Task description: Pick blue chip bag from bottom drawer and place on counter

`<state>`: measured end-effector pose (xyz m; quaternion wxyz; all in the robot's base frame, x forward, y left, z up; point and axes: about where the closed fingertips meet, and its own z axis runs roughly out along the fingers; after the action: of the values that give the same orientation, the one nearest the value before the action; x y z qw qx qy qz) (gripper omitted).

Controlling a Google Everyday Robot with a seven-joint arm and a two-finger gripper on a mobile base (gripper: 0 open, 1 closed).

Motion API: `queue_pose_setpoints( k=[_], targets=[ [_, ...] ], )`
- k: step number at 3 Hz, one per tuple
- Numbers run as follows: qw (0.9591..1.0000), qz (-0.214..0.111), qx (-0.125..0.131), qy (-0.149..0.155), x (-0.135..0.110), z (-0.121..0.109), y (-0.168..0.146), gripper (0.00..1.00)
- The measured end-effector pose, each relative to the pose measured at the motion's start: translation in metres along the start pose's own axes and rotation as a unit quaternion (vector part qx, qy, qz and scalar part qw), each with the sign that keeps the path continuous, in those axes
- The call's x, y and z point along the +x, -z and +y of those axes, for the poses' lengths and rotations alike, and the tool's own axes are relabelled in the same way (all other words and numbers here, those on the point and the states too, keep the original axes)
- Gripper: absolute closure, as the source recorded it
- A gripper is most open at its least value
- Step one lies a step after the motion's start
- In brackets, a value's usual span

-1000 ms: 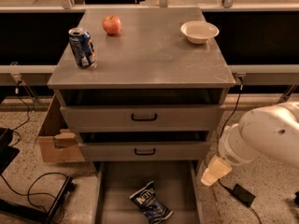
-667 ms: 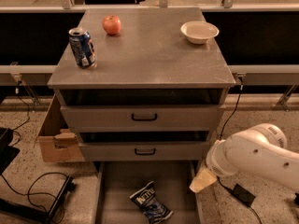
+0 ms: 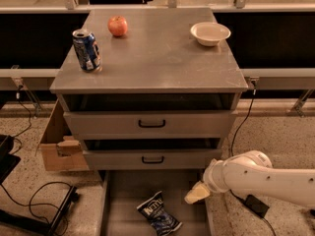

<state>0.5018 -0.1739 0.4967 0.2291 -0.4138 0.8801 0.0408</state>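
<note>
Hovering over one bottom drawer (image 3: 129,190), one pincer (image 3: 196,194), grip unclear, near one blue chip bag (image 3: 158,214)

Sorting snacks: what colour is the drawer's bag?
Bag dark blue, white lettering, camera view; gripper beside it.

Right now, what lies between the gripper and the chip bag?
Only bare drawer floor, in the camera view. The gripper is near the drawer's right edge, apart from the chip bag.
</note>
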Motion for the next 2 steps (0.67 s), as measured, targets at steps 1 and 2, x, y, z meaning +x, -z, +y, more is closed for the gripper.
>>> queue_pose_setpoints(
  k=[1,2],
  targets=[
    [0.9993,-0.029,-0.021,-0.014,0.0094,0.0106,-0.0571,0.00],
    [0.9993,-0.029,-0.021,-0.014,0.0094,0.0107,-0.0571,0.00]
  ],
)
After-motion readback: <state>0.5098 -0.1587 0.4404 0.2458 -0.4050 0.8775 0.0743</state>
